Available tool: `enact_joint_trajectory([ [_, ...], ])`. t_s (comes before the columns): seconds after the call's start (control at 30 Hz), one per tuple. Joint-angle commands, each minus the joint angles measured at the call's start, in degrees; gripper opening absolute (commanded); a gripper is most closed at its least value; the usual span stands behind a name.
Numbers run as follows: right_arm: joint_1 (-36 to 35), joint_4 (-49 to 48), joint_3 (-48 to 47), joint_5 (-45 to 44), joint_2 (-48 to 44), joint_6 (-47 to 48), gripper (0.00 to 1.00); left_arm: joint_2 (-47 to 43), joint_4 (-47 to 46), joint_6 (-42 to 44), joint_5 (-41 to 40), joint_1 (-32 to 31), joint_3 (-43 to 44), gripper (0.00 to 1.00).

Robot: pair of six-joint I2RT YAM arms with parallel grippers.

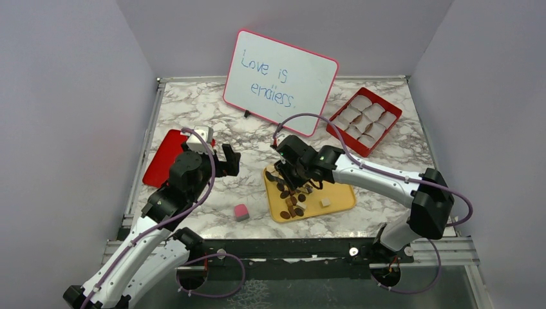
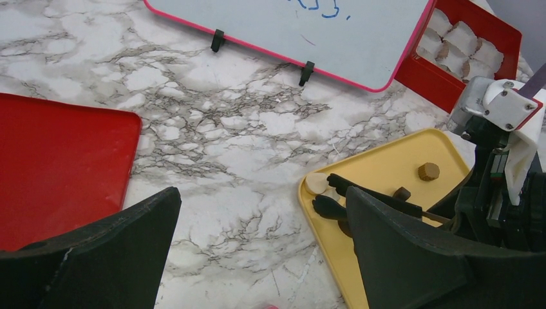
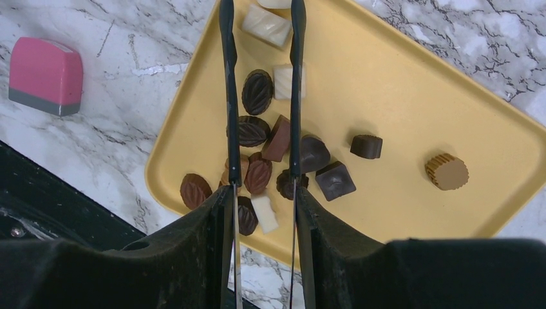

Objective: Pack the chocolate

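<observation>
Since the right claw (image 3: 261, 212) grips tongs (image 3: 226, 96) straddling crowded chocolate (image 3: 257, 91) on the tray (image 3: 399, 77), closing could pinch 2 pieces or flick 1 off; left claw (image 2: 263, 212) gapes apart.

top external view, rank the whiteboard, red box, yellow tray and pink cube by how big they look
1. whiteboard, clearly the largest
2 and 3. red box and yellow tray look about alike. The right arm covers part of the tray, so I won't rank them.
4. pink cube, smallest by far
</observation>
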State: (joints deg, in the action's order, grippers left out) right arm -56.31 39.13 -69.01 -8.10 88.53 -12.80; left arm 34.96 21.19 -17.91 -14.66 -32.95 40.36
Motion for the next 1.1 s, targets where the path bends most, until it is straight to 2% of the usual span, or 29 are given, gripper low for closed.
enact_joint_trajectory([
  [0.0, -0.29, 0.21, -2.64, 0.70, 1.12, -1.51, 0.43, -0.62, -0.15, 0.53, -1.45, 0.34, -0.51, 0.99],
  [0.37, -0.44, 3.25, -4.07, -0.43, 3.25, -3.05, 0.40, -0.47, -0.14, 0.51, -1.21, 0.34, -0.50, 0.99],
  [0.6, -0.51, 7.43, -4.74, -4.84, 2.37, -3.38, 0.38, -0.74, -0.19, 0.55, -1.07, 0.34, -0.50, 0.99],
  [0.9, -0.55, 7.91, -3.36, -4.07, 0.18, -3.44, 0.38, -1.10, -0.16, 0.49, -0.91, 0.34, -0.55, 0.99],
  [1.07, -0.55, 7.09, -3.27, -3.24, 1.48, -3.89, 0.42, -1.45, -0.09, 0.51, -0.99, 0.34, -0.66, 0.99],
])
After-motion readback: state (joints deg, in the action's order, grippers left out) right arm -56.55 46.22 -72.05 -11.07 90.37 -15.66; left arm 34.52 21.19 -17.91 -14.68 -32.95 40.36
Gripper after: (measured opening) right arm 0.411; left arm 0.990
